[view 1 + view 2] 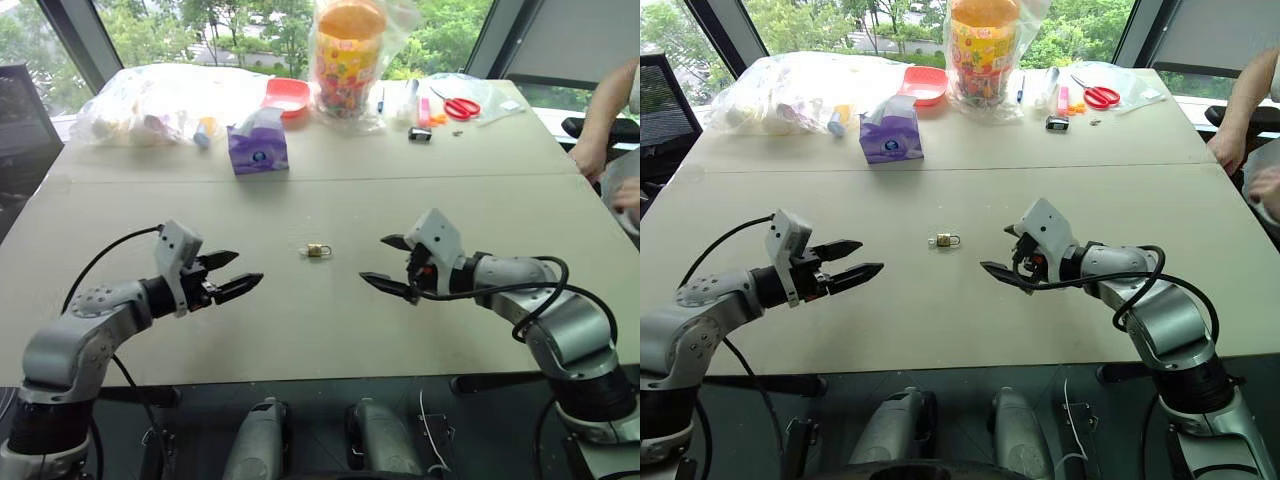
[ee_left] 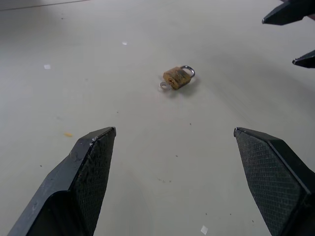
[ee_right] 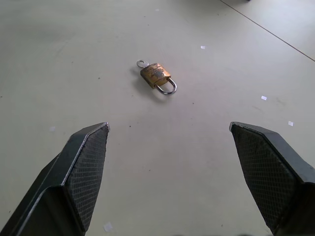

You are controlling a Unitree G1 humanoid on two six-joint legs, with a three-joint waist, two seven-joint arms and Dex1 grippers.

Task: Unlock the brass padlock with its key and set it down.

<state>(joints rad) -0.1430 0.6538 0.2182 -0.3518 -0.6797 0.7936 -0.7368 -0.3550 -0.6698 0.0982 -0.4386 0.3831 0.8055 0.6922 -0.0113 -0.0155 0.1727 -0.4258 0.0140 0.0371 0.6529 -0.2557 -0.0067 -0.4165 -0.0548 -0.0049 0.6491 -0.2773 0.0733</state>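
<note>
Lying flat between both wide-open grippers, left gripper [image 1: 232,273] at nine o'clock and right gripper [image 1: 385,264] at three, the tiny yellow-gold brass padlock with silver shackle [image 1: 317,251] looks hard, slick and light: pinch its body's flat sides.

Silver-grey arms, black cables, black-fingered left pincer [image 1: 232,272].

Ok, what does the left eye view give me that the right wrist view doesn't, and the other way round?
Left eye view: the left hand, open, a purple tissue box, red scissors, a person's arm. Right wrist view: close up, a small silver loop at the brass padlock's end opposite its shackle. Shared: the open right hand, and the padlock lying untouched on the table between both hands.
</note>
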